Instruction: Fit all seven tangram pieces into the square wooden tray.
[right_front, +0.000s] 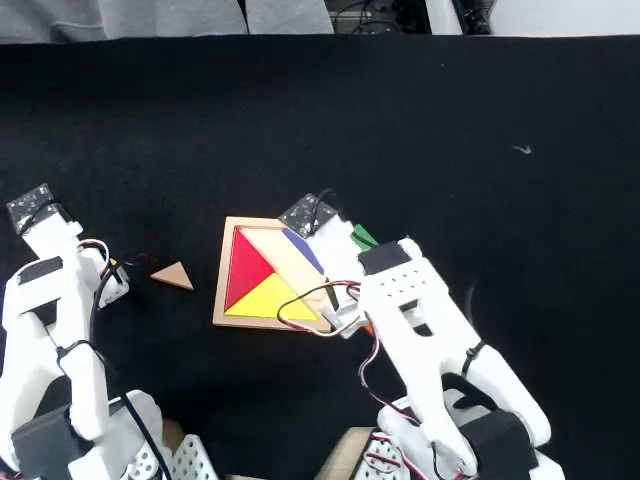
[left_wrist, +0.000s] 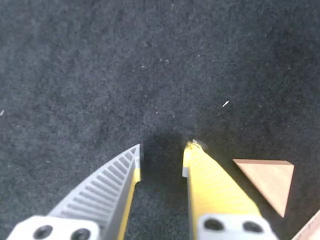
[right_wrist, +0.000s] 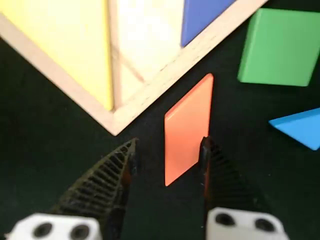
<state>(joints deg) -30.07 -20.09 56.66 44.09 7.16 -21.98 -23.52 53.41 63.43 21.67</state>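
a: the square wooden tray (right_front: 219, 285) lies mid-table on the black cloth (right_front: 450, 150). in it i see a red piece (right_front: 245, 268), a yellow piece (right_front: 262, 300) and a blue piece (right_front: 301, 249).

b: a tan triangle (right_front: 173, 275) lies flat on the cloth just left of the tray, between it and my left gripper (left_wrist: 162, 152). its fingers stand moderately apart over bare cloth, holding nothing.

c: my right gripper (right_wrist: 167, 147) hangs at the tray's right side. its fingers are partly open, astride the near end of an orange piece (right_wrist: 187, 130) lying flat just beside the tray rim.

d: a green piece (right_wrist: 281, 47) and a light blue triangle (right_wrist: 300, 127) lie on the cloth right of the tray.
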